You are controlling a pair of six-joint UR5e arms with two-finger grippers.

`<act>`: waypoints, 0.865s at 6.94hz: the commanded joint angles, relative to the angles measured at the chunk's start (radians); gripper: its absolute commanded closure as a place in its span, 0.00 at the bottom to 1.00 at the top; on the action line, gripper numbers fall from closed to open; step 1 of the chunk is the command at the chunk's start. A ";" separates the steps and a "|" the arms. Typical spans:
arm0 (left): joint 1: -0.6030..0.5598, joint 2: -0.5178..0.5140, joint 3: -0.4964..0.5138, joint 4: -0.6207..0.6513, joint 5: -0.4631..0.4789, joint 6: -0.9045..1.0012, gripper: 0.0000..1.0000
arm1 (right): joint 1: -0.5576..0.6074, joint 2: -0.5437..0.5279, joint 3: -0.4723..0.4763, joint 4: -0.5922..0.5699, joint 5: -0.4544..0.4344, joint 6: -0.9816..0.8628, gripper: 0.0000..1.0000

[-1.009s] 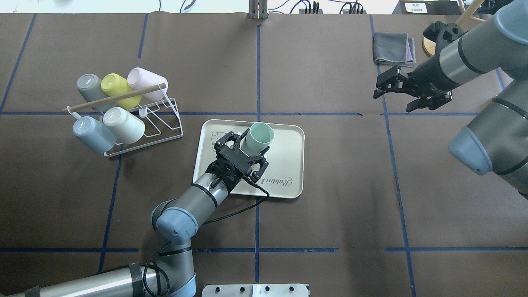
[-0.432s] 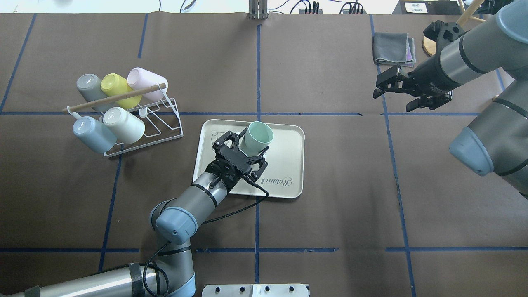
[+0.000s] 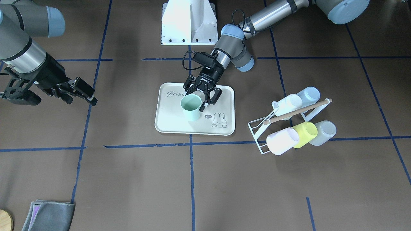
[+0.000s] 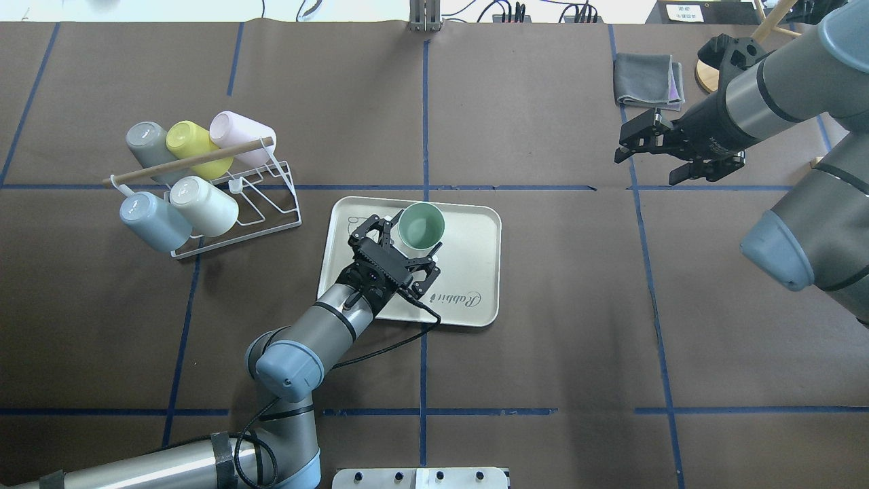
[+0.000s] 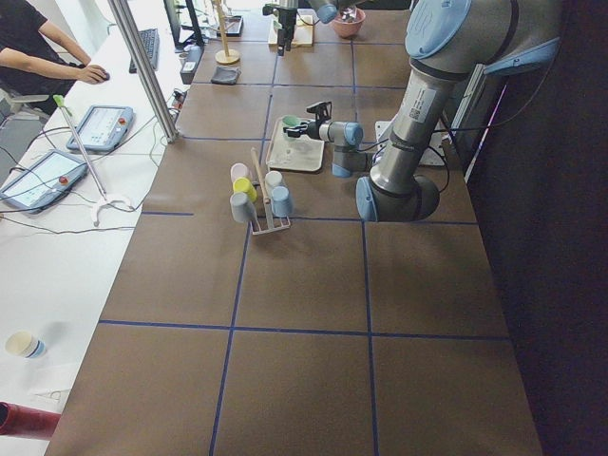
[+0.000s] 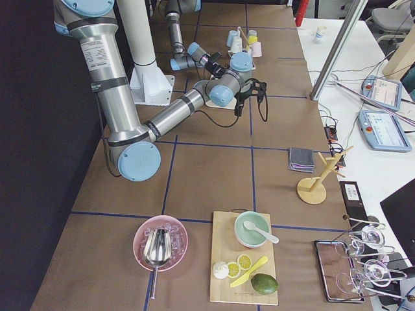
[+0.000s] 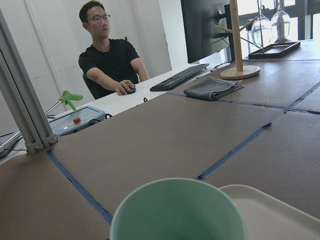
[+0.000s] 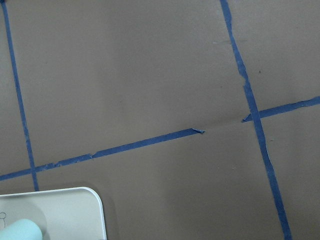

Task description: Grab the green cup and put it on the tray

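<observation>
Fingers (image 3: 208, 99) of the left gripper (image 4: 409, 241) are opening around the green cup (image 4: 421, 227), letting it go, and the cup sits mouth up and close to upright between them. Beneath them lies the tray (image 4: 475, 238), with the cup over its inner floor. The cup's base rests on that floor, so the placing looks nearly done. Spreading unevenly could drag the cup sideways. Pulling back too low, or before both fingers are free, could catch the wall and topple the cup, or nudge the tray across the surface (image 4: 543, 305). Well away to the right of these fingers, the right gripper (image 4: 645, 155) hovers over the surface with its own fingers spread and empty, too far off to interfere.
</observation>
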 commanded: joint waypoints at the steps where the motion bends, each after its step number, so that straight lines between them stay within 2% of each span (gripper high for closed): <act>1: 0.000 0.004 0.001 0.003 0.000 0.001 0.16 | -0.001 -0.001 0.001 0.000 0.000 0.001 0.00; 5: -0.003 -0.002 -0.010 0.005 -0.001 0.006 0.07 | -0.002 -0.001 0.000 0.000 0.000 0.001 0.00; 6: -0.006 0.002 -0.043 0.017 -0.003 0.006 0.04 | -0.002 0.001 0.001 0.000 0.000 0.003 0.00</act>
